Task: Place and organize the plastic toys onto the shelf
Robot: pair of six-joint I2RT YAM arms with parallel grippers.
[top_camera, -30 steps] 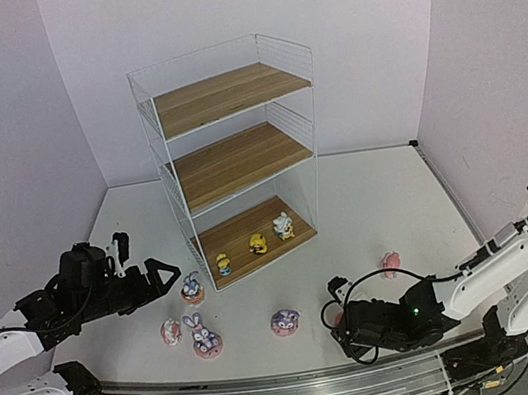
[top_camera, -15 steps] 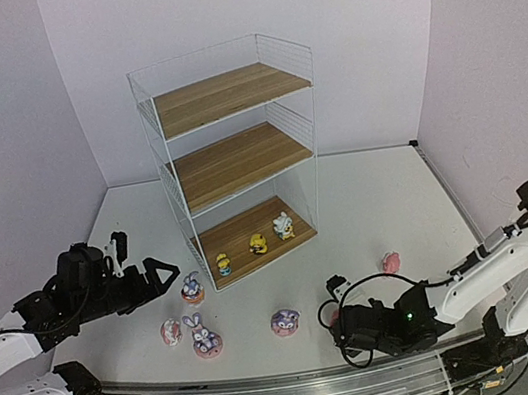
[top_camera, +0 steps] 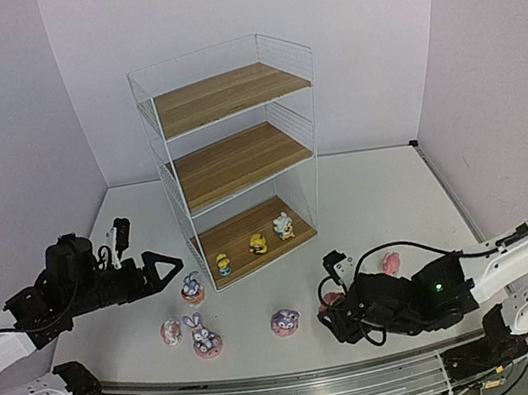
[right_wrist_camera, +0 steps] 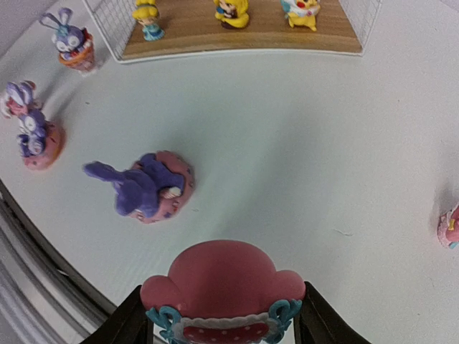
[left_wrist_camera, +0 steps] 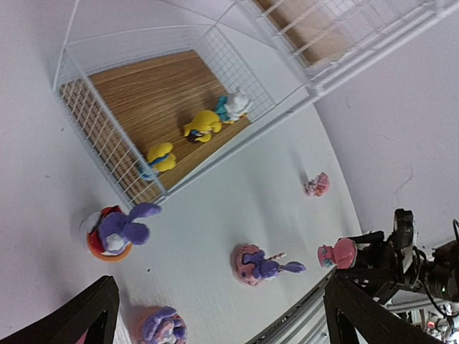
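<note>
From above, the shelf stands at the back of the white surface, a tall white wire rack with three brown boards. Three tiny toys line the bottom board, two yellow and one white. The left gripper hangs near the shelf's front left corner, jaws spread wide and empty. The right gripper sits low over the surface, jaws closed on a pink toy.

The left wrist camera shows an upright bunny, purple-blue and long-eared on an orange-pink base, just outside the wire wall. A fallen bunny lies on its side on a pink base, nearer the front.

In the right wrist camera the pink toy fills the bottom edge. It is a rounded, cloud-like lump with teal curls and a dotted band beneath, pinched between two dark fingers. At far left a third bunny stands with a pale round figure just beside it.
</note>
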